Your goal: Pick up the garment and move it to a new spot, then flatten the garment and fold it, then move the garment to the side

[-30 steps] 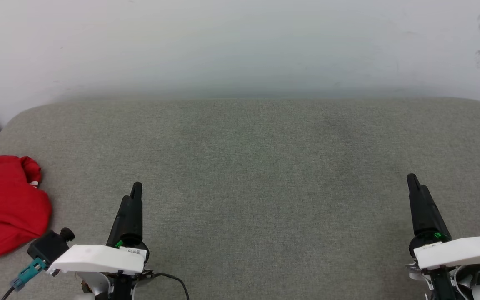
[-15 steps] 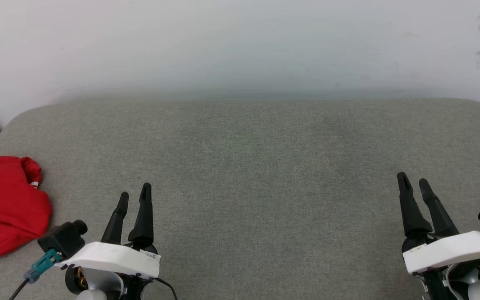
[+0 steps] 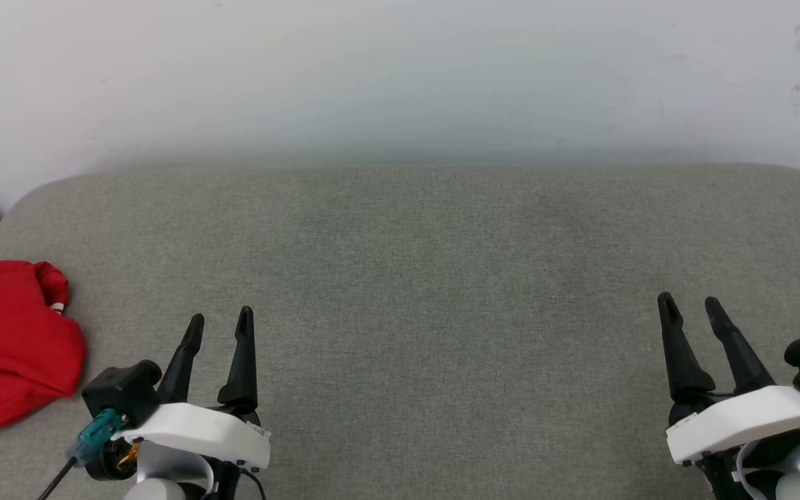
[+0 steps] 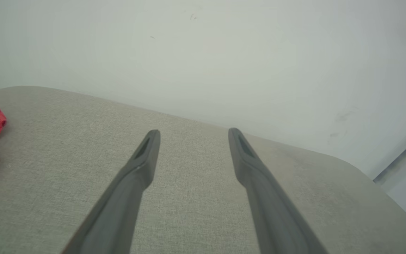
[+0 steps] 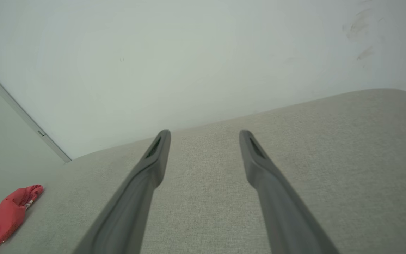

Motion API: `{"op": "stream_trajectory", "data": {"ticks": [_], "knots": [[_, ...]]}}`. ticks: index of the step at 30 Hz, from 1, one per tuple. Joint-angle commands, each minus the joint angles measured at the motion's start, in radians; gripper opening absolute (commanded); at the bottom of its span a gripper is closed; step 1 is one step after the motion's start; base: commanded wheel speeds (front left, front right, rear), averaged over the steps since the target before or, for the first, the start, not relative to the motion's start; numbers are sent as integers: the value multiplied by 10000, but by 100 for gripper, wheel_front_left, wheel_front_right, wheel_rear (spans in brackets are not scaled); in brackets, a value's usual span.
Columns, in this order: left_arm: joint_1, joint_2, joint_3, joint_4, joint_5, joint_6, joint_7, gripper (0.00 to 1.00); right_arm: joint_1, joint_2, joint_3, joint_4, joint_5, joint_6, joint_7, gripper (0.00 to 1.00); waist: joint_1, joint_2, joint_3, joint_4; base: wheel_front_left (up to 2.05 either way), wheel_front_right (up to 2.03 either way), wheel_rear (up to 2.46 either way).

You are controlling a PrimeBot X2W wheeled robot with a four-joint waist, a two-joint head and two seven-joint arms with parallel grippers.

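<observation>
Fabric is looking soft, light and limp; the garment (image 3: 11, 340) is lying bunched at the grey cushion's (image 3: 407, 278) left edge. Your left jaws and right jaws are standing apart, empty. Pinching a raised fold is looking safest.

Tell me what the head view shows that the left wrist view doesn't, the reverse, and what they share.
Head view adds the right gripper, open, and a teal plug at the base of the left gripper. Left wrist view adds a dark strip beyond the right corner of the cushion. Shared: the red jersey at the left, the left gripper open and empty, the grey cushion, the white wall.
</observation>
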Motion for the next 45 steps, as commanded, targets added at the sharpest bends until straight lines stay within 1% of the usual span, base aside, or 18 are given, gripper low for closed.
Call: {"op": "stream_trajectory", "data": {"ticks": [1, 10, 18, 29, 36, 45], "knots": [[-180, 81, -59, -61, 285, 59, -116, 100, -6, 16, -16, -162, -321, 3, 16, 100, 0, -1, 0, 2, 0, 0, 0], [-120, 270, -254, 34, 1204, 266, -329, 100, 91, 19, -33, -322, -1339, 2, 27, 100, 0, -1, -9, -6, 0, 0, 0], [-113, 345, -415, 91, 1834, 361, -523, 100, 145, 21, -51, -390, -1964, 2, 59, 100, 0, -1, -18, -9, 0, 0, 0], [-142, 276, -533, 380, 2323, 250, -743, 100, 227, 25, -99, -413, -2557, 2, 43, 100, 0, -1, -38, 2, 0, 0, 0], [-198, 175, -575, 609, 2539, 81, -909, 100, 232, 27, -158, -402, -2925, 2, -22, 100, 0, -1, -67, 16, 0, 0, 0], [-256, 149, -625, 822, 2917, 88, -1064, 100, 180, 29, -192, -330, -3282, 2, -127, 100, 0, -1, -111, 32, 0, 0, 0]]}}
